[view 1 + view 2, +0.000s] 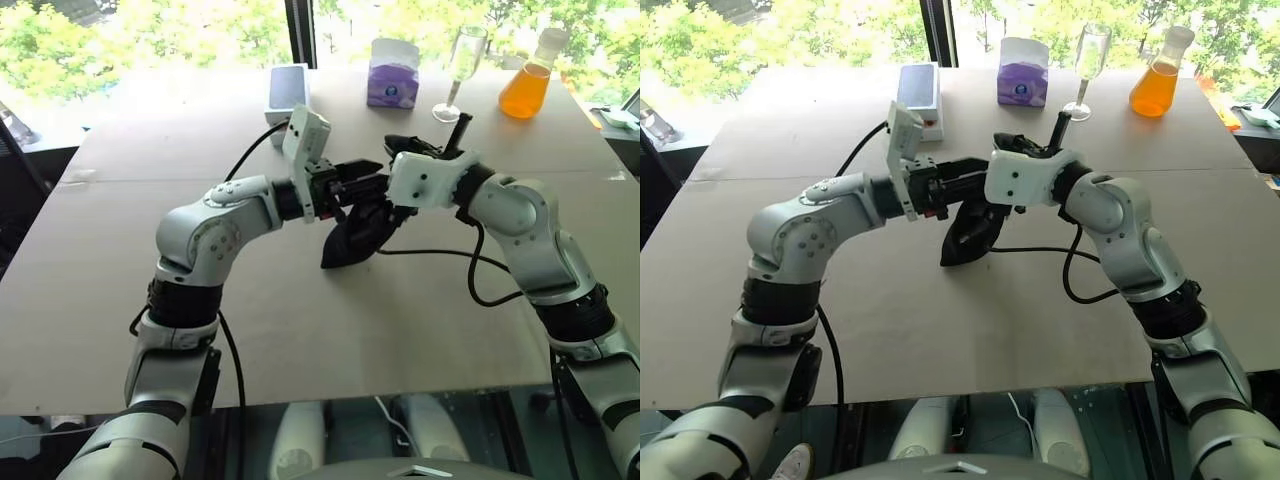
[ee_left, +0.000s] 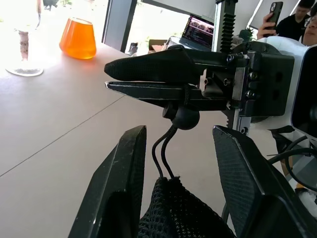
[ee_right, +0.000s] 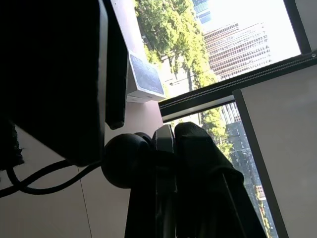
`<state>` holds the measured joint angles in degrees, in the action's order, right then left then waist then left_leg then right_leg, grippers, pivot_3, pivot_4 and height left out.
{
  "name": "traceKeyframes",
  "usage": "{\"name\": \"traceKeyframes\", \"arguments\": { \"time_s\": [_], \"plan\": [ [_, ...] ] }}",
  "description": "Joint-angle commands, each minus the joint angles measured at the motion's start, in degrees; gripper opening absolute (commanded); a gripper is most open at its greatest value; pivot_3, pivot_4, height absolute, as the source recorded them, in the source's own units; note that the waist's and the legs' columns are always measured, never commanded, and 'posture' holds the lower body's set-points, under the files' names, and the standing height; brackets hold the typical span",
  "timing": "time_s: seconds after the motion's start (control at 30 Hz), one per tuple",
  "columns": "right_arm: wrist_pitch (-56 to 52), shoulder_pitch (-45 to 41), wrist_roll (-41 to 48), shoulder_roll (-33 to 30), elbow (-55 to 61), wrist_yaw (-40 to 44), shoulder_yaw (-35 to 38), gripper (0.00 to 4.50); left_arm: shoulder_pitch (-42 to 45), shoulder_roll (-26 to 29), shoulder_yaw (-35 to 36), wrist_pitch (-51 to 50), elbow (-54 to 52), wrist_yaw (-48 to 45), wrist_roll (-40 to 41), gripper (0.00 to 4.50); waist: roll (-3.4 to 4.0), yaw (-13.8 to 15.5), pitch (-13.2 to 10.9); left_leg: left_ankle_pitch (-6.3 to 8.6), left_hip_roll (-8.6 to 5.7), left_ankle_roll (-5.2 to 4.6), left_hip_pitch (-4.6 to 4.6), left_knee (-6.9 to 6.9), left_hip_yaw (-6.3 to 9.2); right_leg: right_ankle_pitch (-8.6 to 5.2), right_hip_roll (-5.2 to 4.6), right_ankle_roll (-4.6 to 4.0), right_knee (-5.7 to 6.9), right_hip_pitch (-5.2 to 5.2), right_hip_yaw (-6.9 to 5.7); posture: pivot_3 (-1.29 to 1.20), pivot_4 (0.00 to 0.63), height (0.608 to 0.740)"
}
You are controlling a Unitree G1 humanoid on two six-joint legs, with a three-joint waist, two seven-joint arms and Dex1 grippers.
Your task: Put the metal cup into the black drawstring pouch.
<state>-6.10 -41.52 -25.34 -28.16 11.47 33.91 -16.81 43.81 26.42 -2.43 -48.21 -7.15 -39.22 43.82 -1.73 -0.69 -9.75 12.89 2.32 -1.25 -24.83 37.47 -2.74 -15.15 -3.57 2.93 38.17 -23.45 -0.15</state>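
Above the middle of the table [image 1: 300, 330], at the centre of the frame, we hold the black drawstring pouch [image 1: 355, 235] up between our two grippers, which point at each other. Our right gripper [image 2: 148, 82] is pinched together on the drawstring cord [image 2: 166, 148] just above its bead, so the pouch hangs below with its long axis running down and toward the lower left. Our left gripper [image 2: 183, 198] has its fingers apart, one on each side of the pouch's top, straddling the fabric; we cannot tell whether they touch it. We judge the left arm nearer the mouth, which is gathered shut. We cannot make out the metal cup. Farther off, along the upper edge, stand a tissue box [image 1: 393, 73], a wine glass [image 1: 460, 70] and an orange flask [image 1: 526, 85].
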Motion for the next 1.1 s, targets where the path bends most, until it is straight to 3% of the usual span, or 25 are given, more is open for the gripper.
{"name": "traceKeyframes", "arguments": {
  "time_s": [0.03,0.53,0.6,0.67,0.7,1.1],
  "plan": [
    [0.04,-1.02,-0.07,0.28,3.06,0.16,0.96,0.00,1.96,-0.86,1.09,1.03,-0.48,-0.79,-0.52,2.14,0.00,0.00,0.00,0.00,0.00,0.00,0.00,0.00,0.00,0.00,0.00,0.00,0.00,0.00,0.00,0.00,0.150,0.740],
    [-1.07,-0.41,-0.52,1.00,4.18,1.17,0.59,0.00,2.88,-3.06,0.47,0.70,0.29,-2.45,-2.43,2.14,0.00,0.00,0.00,0.00,0.00,0.00,0.00,0.02,0.00,0.00,0.00,0.00,0.02,0.00,0.00,0.00,0.150,0.740],
    [-1.13,-0.33,-0.56,0.95,4.22,1.29,0.59,0.00,2.99,-3.34,0.49,0.60,0.46,-2.60,-2.49,1.35,0.00,0.00,0.00,0.00,0.00,0.00,0.00,0.03,0.00,0.00,0.00,0.00,0.03,0.00,0.00,0.00,0.150,0.740],
    [-1.17,-0.17,-0.62,0.87,4.26,1.35,0.61,0.00,3.02,-3.53,0.58,0.47,0.50,-2.68,-2.60,0.28,0.00,0.00,0.00,0.00,0.00,0.00,0.00,0.05,0.00,0.00,0.00,0.00,0.05,0.00,0.00,0.00,0.150,0.740],
    [-1.16,-0.07,-0.70,0.80,4.29,1.41,0.59,0.00,3.02,-3.62,0.70,0.37,0.52,-2.69,-2.57,0.13,0.00,0.00,0.00,0.00,0.00,0.00,0.00,0.05,0.00,0.00,0.00,0.00,0.05,0.00,0.00,0.00,0.150,0.740],
    [-5.29,0.60,1.25,-0.05,2.27,0.42,5.21,0.00,0.21,-1.89,-0.51,-1.46,0.78,-3.52,-4.43,0.12,0.00,0.00,0.00,0.00,0.00,0.00,0.00,0.09,0.00,0.00,0.00,0.00,0.10,0.00,0.00,0.00,0.150,0.740]
  ]
}}
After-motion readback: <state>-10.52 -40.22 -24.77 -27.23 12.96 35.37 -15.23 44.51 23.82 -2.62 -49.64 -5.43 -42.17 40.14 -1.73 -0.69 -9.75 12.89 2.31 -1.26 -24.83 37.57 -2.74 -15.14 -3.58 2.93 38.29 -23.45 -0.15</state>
